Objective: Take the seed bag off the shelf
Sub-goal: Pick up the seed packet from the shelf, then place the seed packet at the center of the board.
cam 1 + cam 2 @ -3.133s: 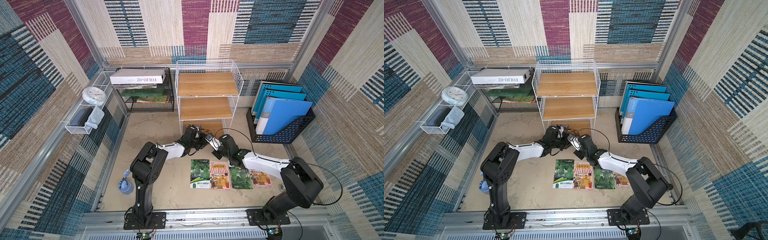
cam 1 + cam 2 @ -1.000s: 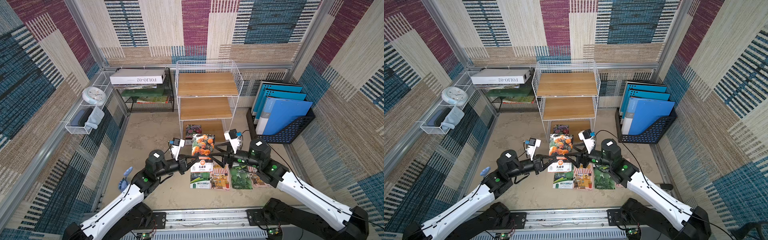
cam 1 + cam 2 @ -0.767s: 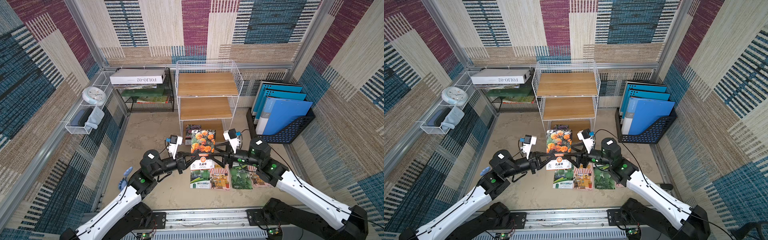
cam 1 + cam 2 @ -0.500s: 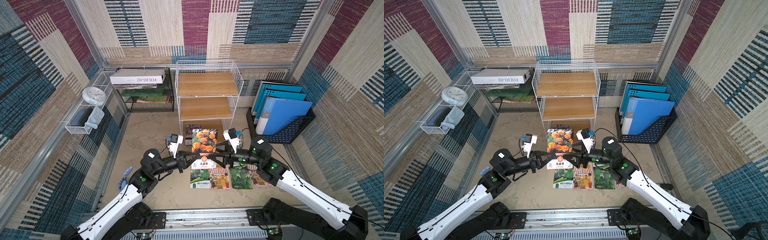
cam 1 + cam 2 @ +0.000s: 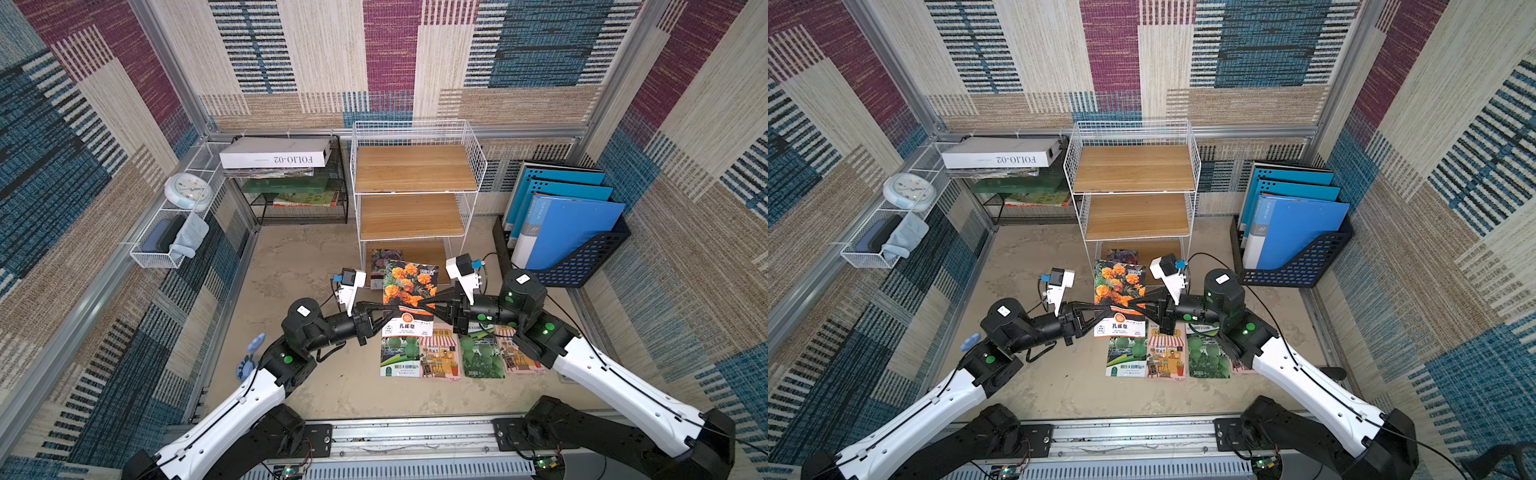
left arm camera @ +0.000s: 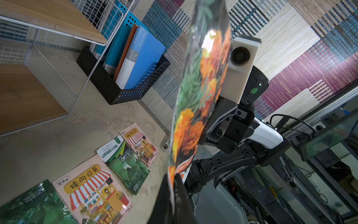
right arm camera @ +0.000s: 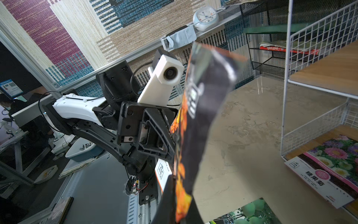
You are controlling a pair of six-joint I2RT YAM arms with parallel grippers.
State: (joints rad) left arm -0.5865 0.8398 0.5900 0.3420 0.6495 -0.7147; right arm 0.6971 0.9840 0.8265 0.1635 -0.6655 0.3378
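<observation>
Two hands on one bag. The left hand [image 5: 385, 311] is pinched shut on the left edge of the marigold seed bag [image 5: 409, 286], and the right hand [image 5: 420, 306] is pinched shut on its right edge; both wrist views show the film clamped between fingertips. The bag is off the shelf [image 5: 415, 168] and held in the air just in front of the bottom tier, above the far edge of the row of four packets [image 5: 440, 357] lying on the worktop [image 5: 299, 266]. A purple-flower bag [image 7: 333, 166] lies on the bottom board.

The step looks like a two-hand hold or handover before set-down. To do it well:
- Only one hand should carry; open the other fully before any move, or the film gets pulled tight.
- Glossy film and an edge pinch mean slip risk, so go slow with no twisting.
- Keep the bag's top edge clear of the shelf wire.
- Lower it flat beside the row, not overlapping the packets.
</observation>
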